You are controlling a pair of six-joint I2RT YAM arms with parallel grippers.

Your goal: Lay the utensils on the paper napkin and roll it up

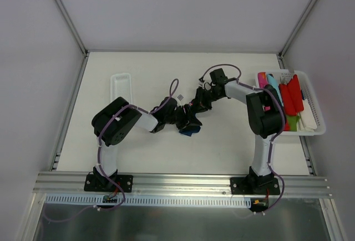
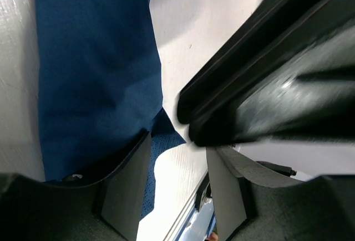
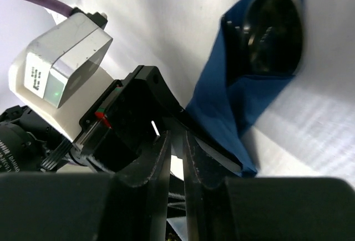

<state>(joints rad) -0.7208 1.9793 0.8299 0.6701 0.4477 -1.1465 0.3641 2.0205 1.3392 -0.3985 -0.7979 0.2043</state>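
- At mid-table, the napkin (image 1: 189, 132) is seen bunched and folded over, lying on the table (image 1: 222, 147) directly beneath both gripper heads.
- From the right wrist, the navy sheet is seen wrapped round a glossy oval (image 3: 274, 30) at its far end. Whether that is the spoon cannot be told.
- From the left wrist, the napkin is seen as a long folded strip. One corner of it reaches into the gap between that gripper's fingers.
- Left gripper (image 2: 178, 141): fingers are held clearly apart and nothing is clamped. The napkin corner lies just beside the left-hand finger (image 2: 130, 185).
- Right gripper (image 3: 177, 141): fingers are drawn almost together, with only a narrow slit between them. A napkin edge runs along the outside of one finger. Whether any of the sheet is pinched cannot be told.
- The two grippers are crowded tip to tip, and the right one fills much of the left wrist view.
- A white tray (image 1: 121, 85) is noted at the far left, well apart from the napkin.
- A white basket (image 1: 312, 108) is noted at the right edge, with red, pink and turquoise pieces (image 1: 288, 98) inside.
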